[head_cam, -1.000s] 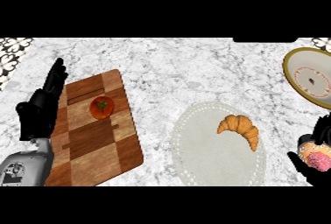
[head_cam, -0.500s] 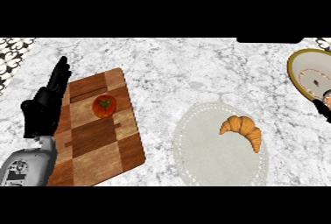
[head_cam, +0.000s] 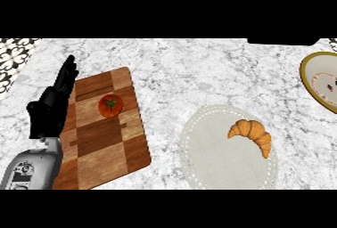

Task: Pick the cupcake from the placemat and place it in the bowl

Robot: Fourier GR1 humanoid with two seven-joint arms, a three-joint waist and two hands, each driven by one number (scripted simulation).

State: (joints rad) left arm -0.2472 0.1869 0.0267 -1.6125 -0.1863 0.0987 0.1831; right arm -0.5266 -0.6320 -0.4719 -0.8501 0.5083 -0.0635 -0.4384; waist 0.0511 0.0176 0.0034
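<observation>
Cupcake [head_cam: 325, 84] out of view; the bowl [head_cam: 308, 67] at 3 o'clock at the bench [head_cam: 197, 71] edge, off the placemat [head_cam: 217, 164]; right hand out of view, left hand [head_cam: 52, 107] resting at 9 o'clock, fingers straight, together, far off.

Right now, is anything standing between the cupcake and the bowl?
Nothing visible. No cupcake shows in the visible part of the bowl at the right edge. The croissant lies on the placemat, apart from the bowl. The right hand is out of view.
</observation>
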